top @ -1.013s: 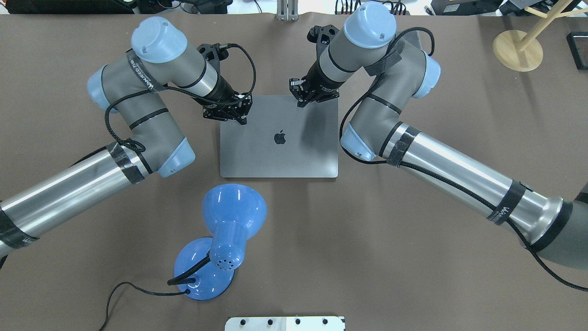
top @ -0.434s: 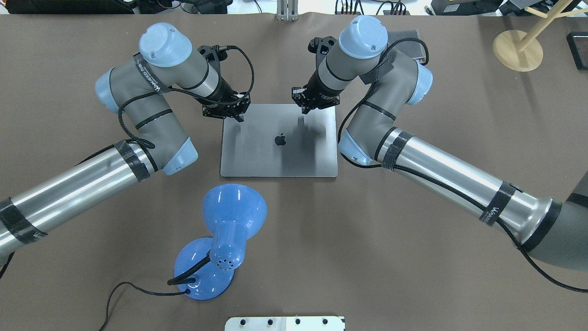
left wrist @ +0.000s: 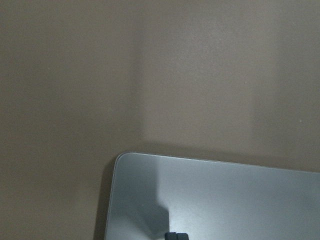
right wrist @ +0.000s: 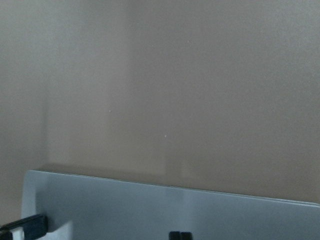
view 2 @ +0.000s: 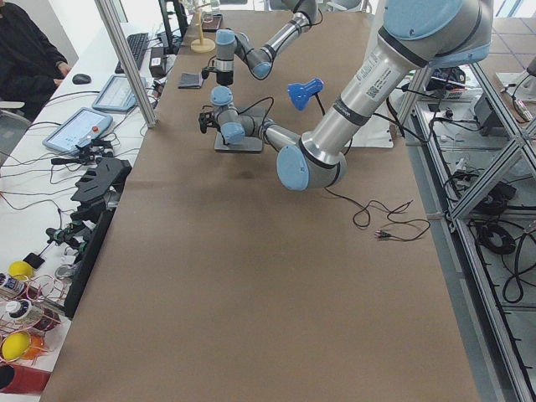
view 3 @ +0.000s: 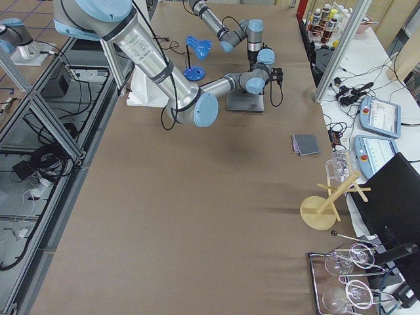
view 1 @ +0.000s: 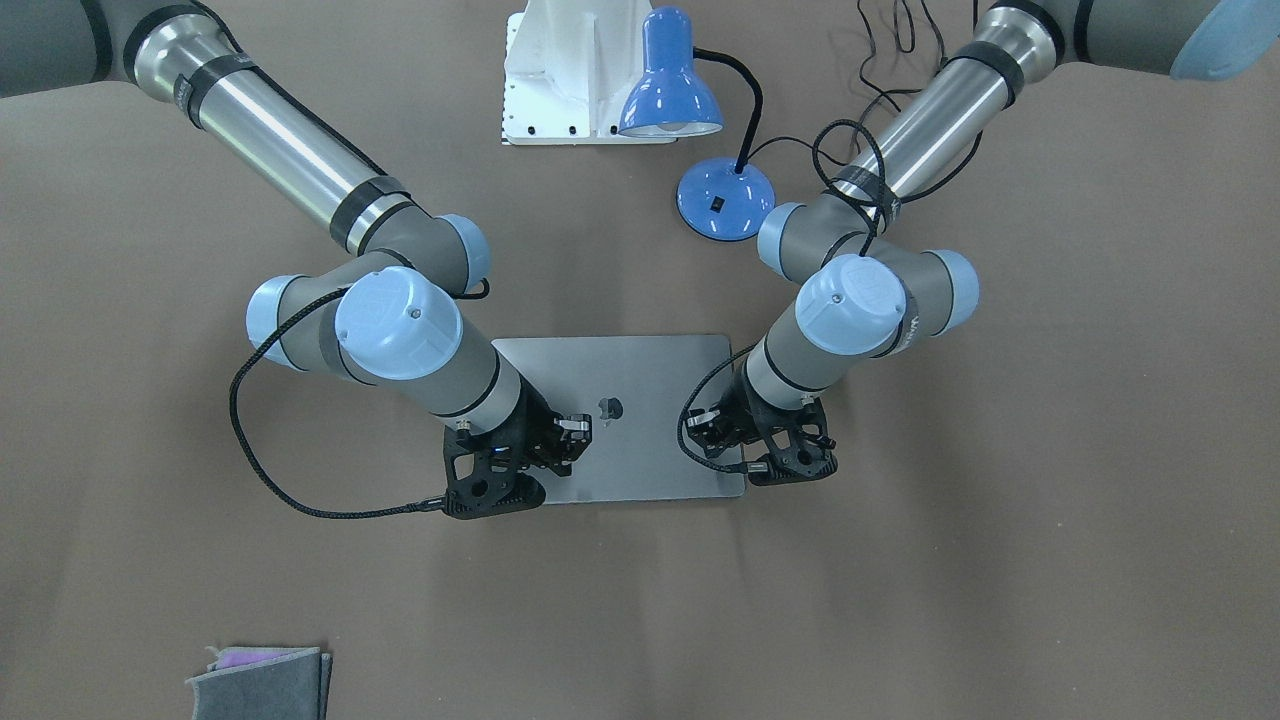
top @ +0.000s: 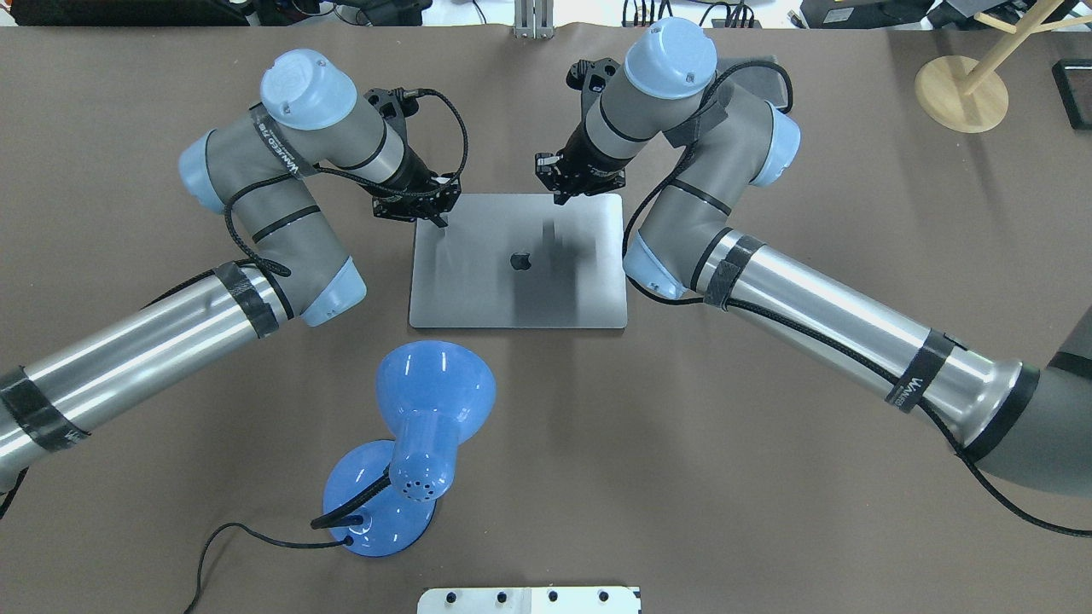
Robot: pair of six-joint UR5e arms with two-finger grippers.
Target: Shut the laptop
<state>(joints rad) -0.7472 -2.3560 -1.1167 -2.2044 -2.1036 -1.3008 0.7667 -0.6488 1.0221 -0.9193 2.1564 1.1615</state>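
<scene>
1. Since the laptop [top: 518,281] is a slim metal slab, it should handle as stiff and fairly heavy. Its smooth grey lid is probably slippery, and the screen under it is fragile.
2. Pinching it looks unnecessary. A gentle downward press on the lid's free edge, the side far from the robot, is the sensible contact, because the hinge seems to run along the near edge.
3. It lies on the brown counter [top: 768,469] between the two arms, lid uppermost with the apple logo [top: 520,260] showing. A blue desk lamp [top: 426,409] stands near it on the robot's side.
4. At the lid's far left corner is the left pincer [top: 441,220]. Its wrist view shows one dark tip at the middle of the picture's lower edge, so the fingers appear drawn together with nothing between them.
5. On the far edge, right of centre, is the right pincer [top: 559,199]. Its fingers likewise look drawn together and empty.
6. Compared with a second ago, the lid's far edge has dropped. The lid's outline in the overhead view is shorter, and its left and right edges now narrow toward the far edge, which fits a lid that was part-raised and now lies flat.
7. Both pincers have followed that edge down, and the arm shadows on the lid are now sharper.
8. Against the frame just before this one, almost nothing has shifted.
9. No gap shows in the overhead view, so the closing looks done or nearly so, though the seam itself is too thin to confirm.
</scene>
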